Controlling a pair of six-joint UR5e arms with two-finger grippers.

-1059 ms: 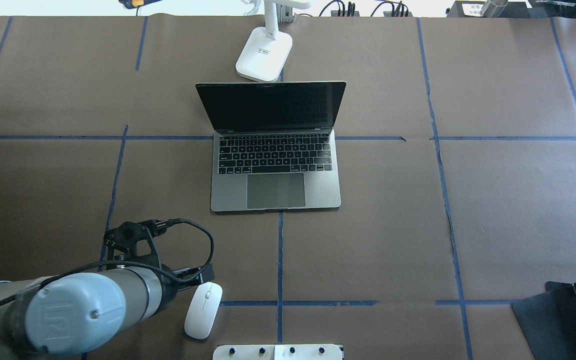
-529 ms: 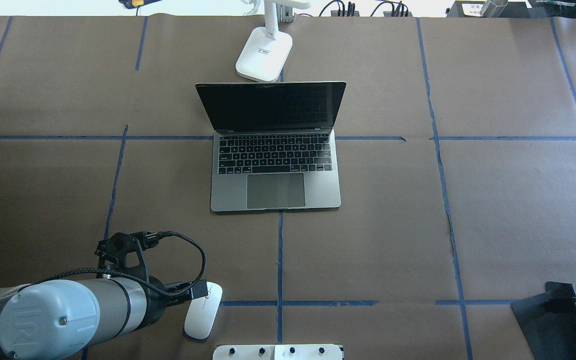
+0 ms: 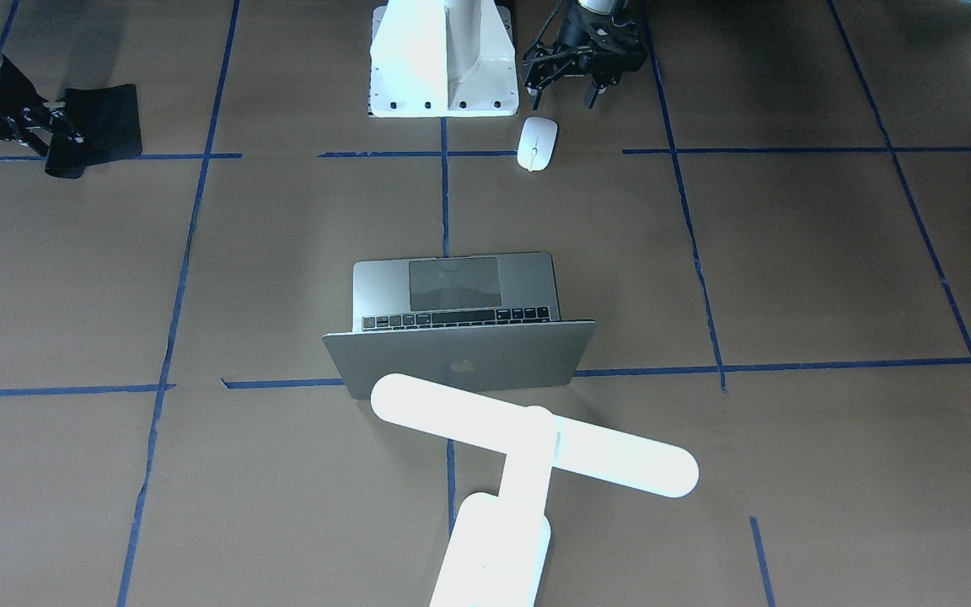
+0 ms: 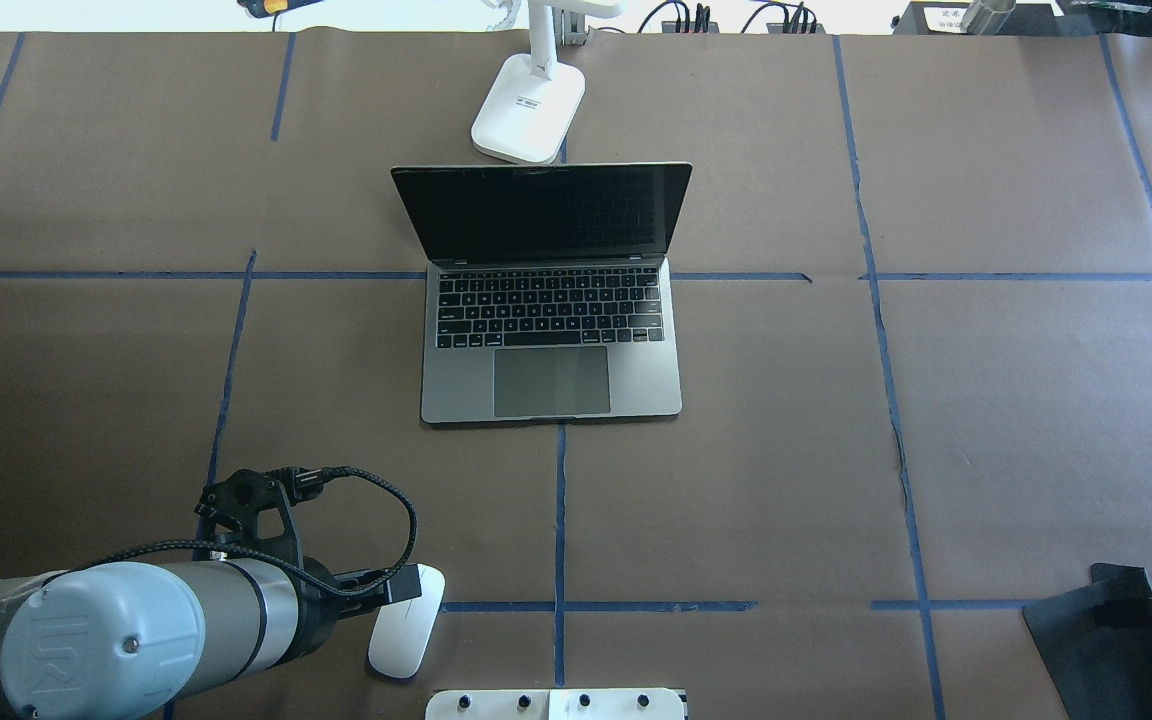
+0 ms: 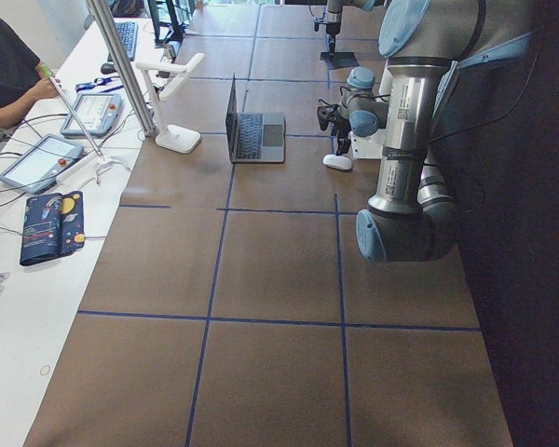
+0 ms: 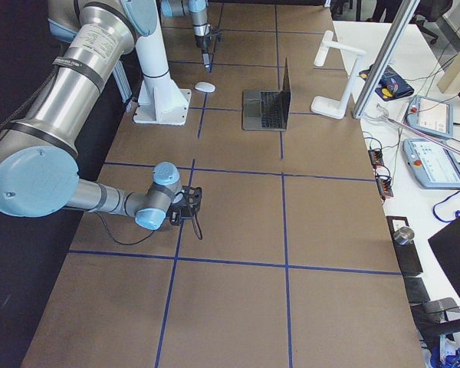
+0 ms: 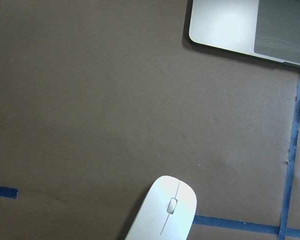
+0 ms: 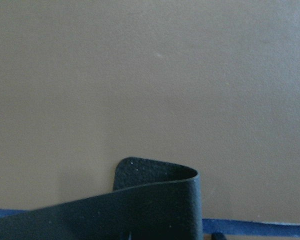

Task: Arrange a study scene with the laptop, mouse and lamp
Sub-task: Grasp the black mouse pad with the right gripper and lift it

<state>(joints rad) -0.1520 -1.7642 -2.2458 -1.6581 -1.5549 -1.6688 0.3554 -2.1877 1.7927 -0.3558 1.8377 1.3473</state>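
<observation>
Left hand: fingers spread, empty, just beside mouse. Right hand: closing around the curled edge of black mat. Mouse: white flat oval, resting on desk.

Brown paper covers the counter, marked into large squares by blue tape. The paper has a ragged tear along one tape line. Along the counter's far long edge runs a white bench carrying two tablets, a patterned pouch and loose cables. A slanted metal post rises at the counter's edge. The light is bright and even.
</observation>
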